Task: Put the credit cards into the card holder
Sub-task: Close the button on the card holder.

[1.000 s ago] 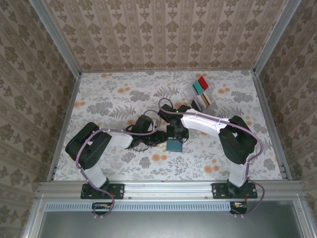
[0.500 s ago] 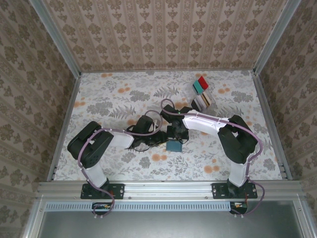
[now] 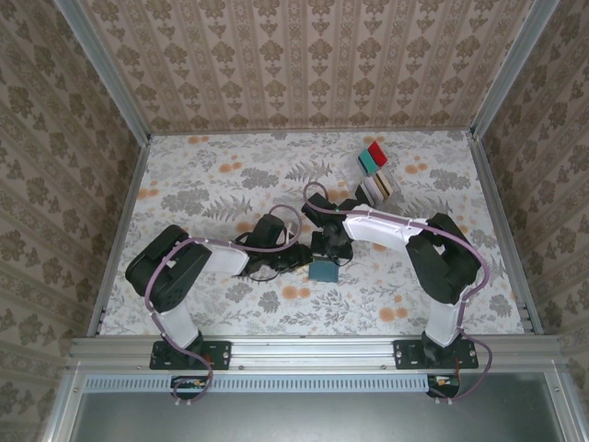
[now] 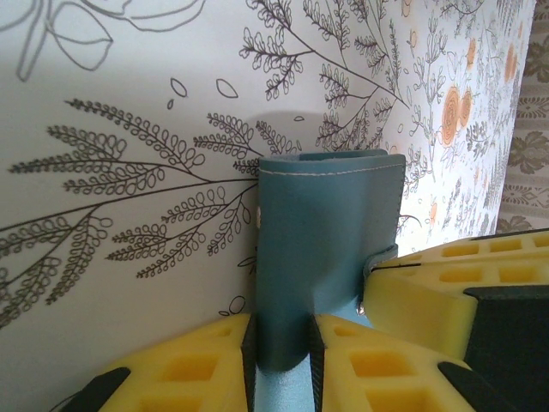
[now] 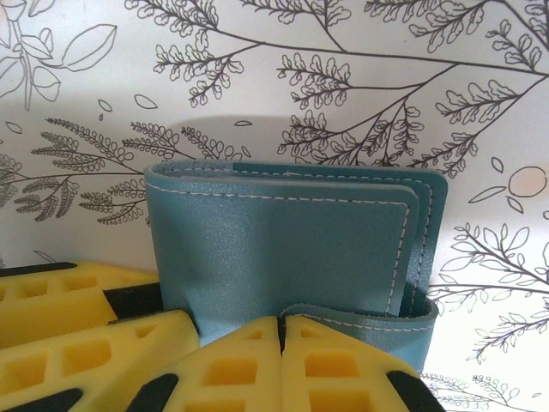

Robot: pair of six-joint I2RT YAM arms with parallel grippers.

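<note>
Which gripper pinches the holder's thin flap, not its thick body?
The right gripper, shut on the flap of the holder; the left gripper clamps the folded body.

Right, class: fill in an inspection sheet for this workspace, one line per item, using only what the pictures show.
Surface: floral-patterned table, flat, no spills seen.
Job's things: teal card holder mid-table, held by both grippers; credit cards at the back, just right of centre, apart from the holder, too small to count.
Clutter: clear tray with red and teal pieces, next to the cards.
Grippers: left gripper clamped on one edge of the holder; right gripper shut on its outer flap.
Cables: purple cables run along both arms, with one loop by the right wrist.
Surroundings: patterned walls and metal frame rails; nothing else seen.
</note>
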